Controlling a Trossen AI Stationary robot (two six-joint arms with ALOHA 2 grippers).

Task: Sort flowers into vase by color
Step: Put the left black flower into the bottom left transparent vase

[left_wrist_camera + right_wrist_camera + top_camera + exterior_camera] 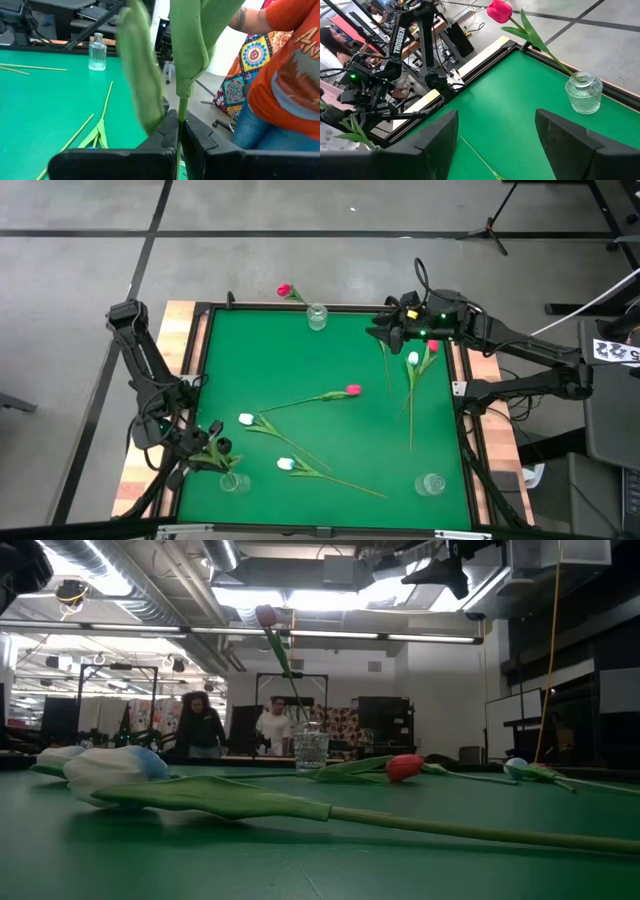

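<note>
My left gripper [207, 444] hangs over the table's near left corner, shut on a flower whose green leaves [187, 45] show; its head is hidden. A glass vase [234, 481] stands just beside it. My right gripper [497, 142] is open and holds nothing at the far right. A far vase [583, 93] holds a red tulip [499, 11] by its stem. On the green table lie a pink tulip [352, 390], two white tulips [246, 419] [285, 464], and a white one [413, 358] with a red one [432, 346] under the right arm. My left gripper pinches the flower's thin green stem [182, 111] between its two fingers, just below where the leaves start. The stem runs out past the fingertips [167, 127], with the leaves beyond them. The flower is lifted clear of the table.
A third glass vase [431, 483] stands at the near right corner. A person in an orange shirt [285, 75] stands close to the table's edge by the left arm. More people [200, 725] are in the room behind. The table's middle has loose stems [102, 117].
</note>
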